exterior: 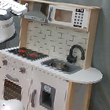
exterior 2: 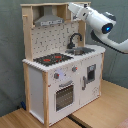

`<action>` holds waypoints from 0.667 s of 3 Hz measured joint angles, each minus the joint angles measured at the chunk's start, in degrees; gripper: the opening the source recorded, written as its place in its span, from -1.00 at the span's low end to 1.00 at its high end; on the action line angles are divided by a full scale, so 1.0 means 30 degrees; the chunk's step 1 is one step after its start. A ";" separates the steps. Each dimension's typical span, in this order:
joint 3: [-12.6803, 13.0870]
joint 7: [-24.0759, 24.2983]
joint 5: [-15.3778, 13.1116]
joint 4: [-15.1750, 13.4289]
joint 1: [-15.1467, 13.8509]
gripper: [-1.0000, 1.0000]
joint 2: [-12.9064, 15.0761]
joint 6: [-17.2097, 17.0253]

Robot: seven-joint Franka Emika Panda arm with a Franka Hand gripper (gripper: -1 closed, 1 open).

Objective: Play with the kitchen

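Kitchen [exterior: 46, 85] stands on a wooden surface against a grey backdrop; judged rigid, heavy and not liftable, with smooth panels. Oven door [exterior 2: 64, 95] handle, then tap [exterior: 75, 53], look the likeliest holds. Gripper [exterior 2: 75, 9] hovers near the hood [exterior 2: 48, 20]; its opening cannot be told.

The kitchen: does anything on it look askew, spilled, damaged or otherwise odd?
Nothing stands out. The kitchen stands upright, its oven door looks closed, and the hob and sink look clean. The arm is up near the hood.
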 joint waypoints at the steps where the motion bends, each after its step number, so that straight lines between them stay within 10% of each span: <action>1: 0.0159 0.1786 0.0000 0.0723 -0.0829 1.00 -0.0353 -0.0577; 2: 0.0253 0.3510 0.0000 0.1047 -0.1155 1.00 -0.0793 -0.1201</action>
